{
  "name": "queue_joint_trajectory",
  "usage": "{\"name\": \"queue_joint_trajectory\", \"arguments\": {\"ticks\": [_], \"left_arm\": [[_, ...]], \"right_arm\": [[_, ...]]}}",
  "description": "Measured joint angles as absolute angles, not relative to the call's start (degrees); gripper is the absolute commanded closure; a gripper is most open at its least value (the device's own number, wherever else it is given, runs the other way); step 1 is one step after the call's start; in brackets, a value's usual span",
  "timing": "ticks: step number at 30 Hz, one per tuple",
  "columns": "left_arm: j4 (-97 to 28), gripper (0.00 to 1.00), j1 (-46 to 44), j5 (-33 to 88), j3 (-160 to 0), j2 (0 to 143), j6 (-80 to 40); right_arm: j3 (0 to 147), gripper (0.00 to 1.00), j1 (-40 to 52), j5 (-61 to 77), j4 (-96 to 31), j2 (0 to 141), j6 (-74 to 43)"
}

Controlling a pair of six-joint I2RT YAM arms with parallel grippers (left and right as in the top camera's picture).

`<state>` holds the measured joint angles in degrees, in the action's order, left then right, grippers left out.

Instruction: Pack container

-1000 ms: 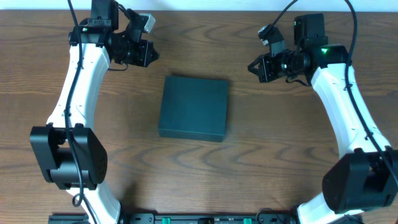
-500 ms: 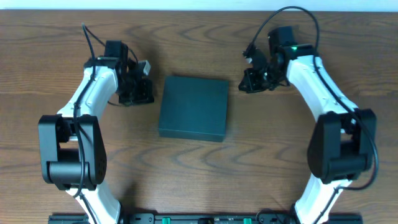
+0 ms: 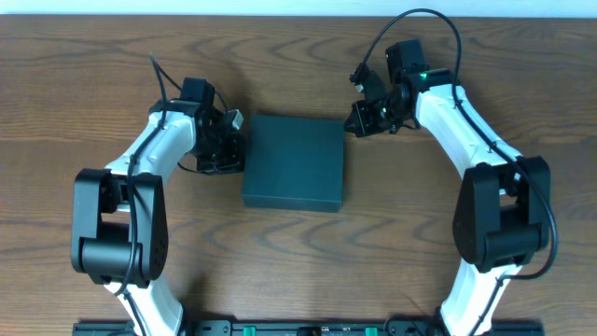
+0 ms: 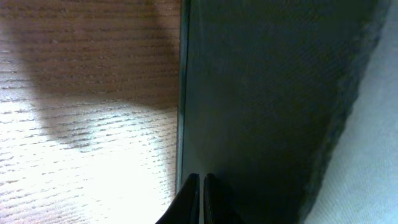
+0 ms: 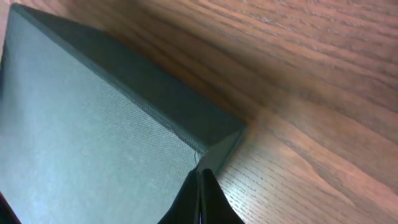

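The container (image 3: pixel 294 161) is a dark teal box lying closed in the middle of the wooden table. My left gripper (image 3: pixel 235 149) is shut and empty, its tips against the container's left side wall (image 4: pixel 261 93), as the left wrist view shows (image 4: pixel 202 177). My right gripper (image 3: pixel 355 120) is shut and empty at the container's upper right corner (image 5: pixel 211 140), its tips right beside that corner in the right wrist view (image 5: pixel 200 173).
Bare wooden table (image 3: pixel 420 233) surrounds the box on all sides. The arm bases stand at the front edge, left (image 3: pixel 112 243) and right (image 3: pixel 494 233).
Both arms have come down to the container. The left gripper now touches its left side, the right gripper its upper right corner. The container has shifted slightly right.
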<state>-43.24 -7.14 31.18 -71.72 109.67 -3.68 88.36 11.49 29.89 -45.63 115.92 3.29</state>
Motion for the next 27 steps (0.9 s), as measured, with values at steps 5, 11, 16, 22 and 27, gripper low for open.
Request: {"name": "queue_joint_trajectory", "arguments": {"ticks": [5, 11, 16, 22, 27], "left_arm": [[-43.24, 0.94, -7.18, 31.05, -71.72, 109.67, -4.54], [-44.27, 0.94, -7.18, 30.06, -71.75, 109.67, -5.61], [-48.8, 0.94, -6.37, 26.48, -71.75, 107.04, -6.76], [-55.16, 0.94, -5.21, 20.53, -71.83, 88.03, -7.09], [-58.81, 0.94, -5.3, 18.85, -72.05, 73.08, -6.0]], "right_arm": [[88.36, 0.99, 11.31, 29.71, -45.32, 115.96, 3.29], [88.49, 0.99, 9.52, 29.52, -44.93, 116.22, 3.29], [93.43, 0.99, 6.37, 29.43, -45.08, 116.2, 3.29], [98.54, 0.99, 1.98, 30.24, -53.45, 112.75, 3.44], [98.59, 0.98, 1.85, 30.55, -64.75, 103.55, 6.02]]}}
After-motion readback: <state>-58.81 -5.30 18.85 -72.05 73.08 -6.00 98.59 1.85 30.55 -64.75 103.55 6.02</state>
